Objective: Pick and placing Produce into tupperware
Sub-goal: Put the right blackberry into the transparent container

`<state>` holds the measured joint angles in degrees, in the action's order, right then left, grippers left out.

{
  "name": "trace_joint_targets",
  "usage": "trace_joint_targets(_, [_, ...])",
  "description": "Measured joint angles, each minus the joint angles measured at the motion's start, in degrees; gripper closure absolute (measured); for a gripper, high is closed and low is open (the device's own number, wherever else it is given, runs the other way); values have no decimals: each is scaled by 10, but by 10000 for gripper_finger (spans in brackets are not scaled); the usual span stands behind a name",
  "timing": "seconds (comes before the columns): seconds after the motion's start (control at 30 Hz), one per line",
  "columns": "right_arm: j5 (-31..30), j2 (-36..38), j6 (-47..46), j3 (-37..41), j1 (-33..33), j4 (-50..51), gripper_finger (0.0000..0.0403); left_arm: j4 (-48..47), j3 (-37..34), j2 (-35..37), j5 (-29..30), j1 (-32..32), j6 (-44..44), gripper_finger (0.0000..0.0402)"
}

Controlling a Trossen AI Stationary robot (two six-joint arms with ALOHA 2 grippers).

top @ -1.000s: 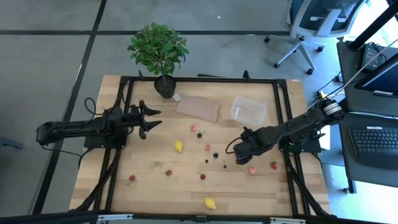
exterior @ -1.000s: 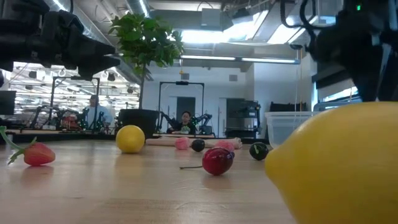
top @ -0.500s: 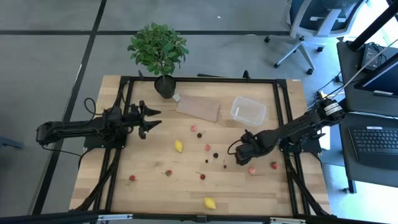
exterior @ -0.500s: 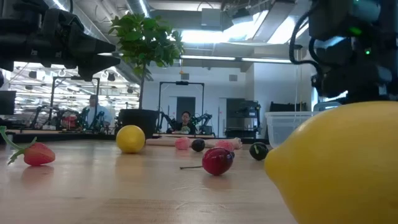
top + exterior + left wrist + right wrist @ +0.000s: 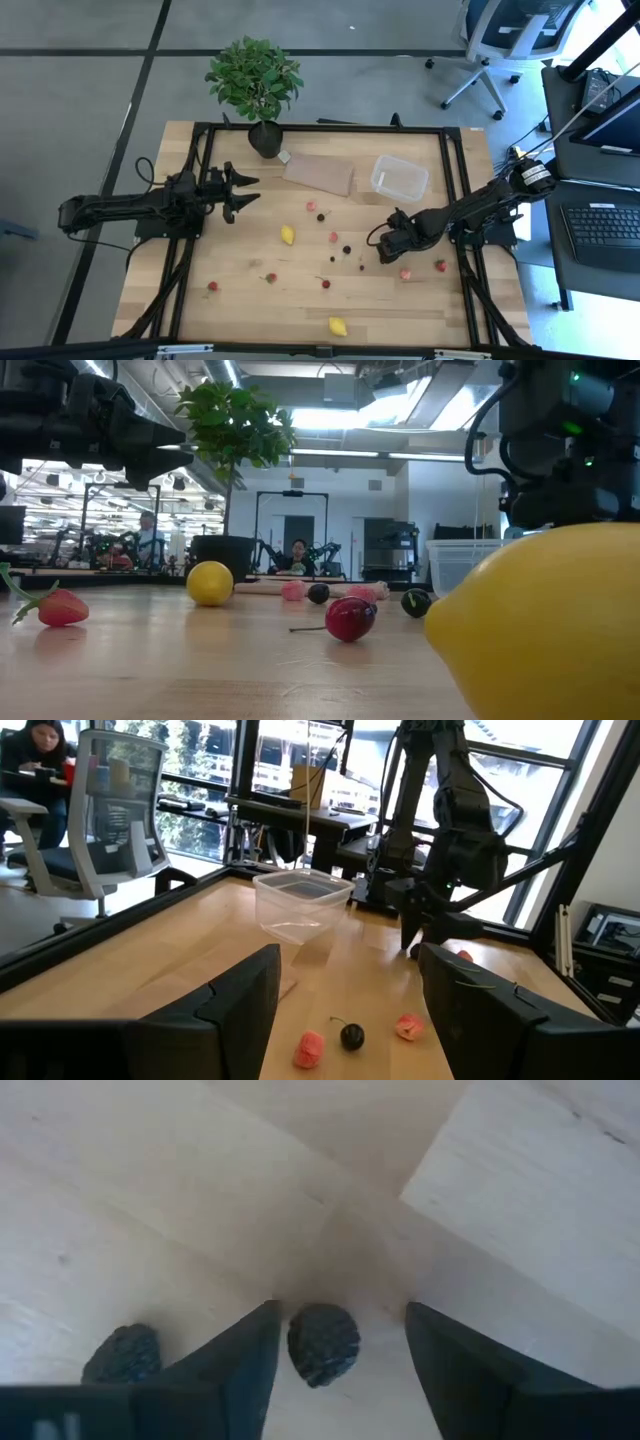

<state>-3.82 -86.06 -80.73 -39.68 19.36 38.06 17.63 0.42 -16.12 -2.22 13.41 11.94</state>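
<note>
Two arms work over the wooden bench (image 5: 250, 300), and only the right one is down among the fruit. The right end effector (image 5: 385, 252) is lowered to the bench surface toward the right edge, its fingers (image 5: 245, 1360) spread wide on either side of a dark berry (image 5: 323, 1342) that lies on the wood between them, untouched by either finger; a second dark berry (image 5: 124, 1354) lies just beside the outer face of one finger. A pink berry (image 5: 405, 273) and a red strawberry (image 5: 439, 265) sit near that end effector, toward the right edge.

The left end effector (image 5: 240, 192) hovers above the bench near the left edge, fingers (image 5: 235, 1010) wide apart and holding nothing.

The clear tupperware (image 5: 399, 177) stands empty near the far right corner, just beside a flat brown sheet (image 5: 319, 173). A potted plant (image 5: 255, 83) stands at the far edge. One lemon (image 5: 287, 235) lies mid-bench, another lemon (image 5: 338, 326) by the near edge. Small red berries and dark cherries are scattered across the middle, well apart from the tub.
</note>
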Motion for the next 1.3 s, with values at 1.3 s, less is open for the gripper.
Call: trace_joint_targets(1.3, [-46,-2,136,-252,-110,299,301,0,0,0,0,0,-5,170])
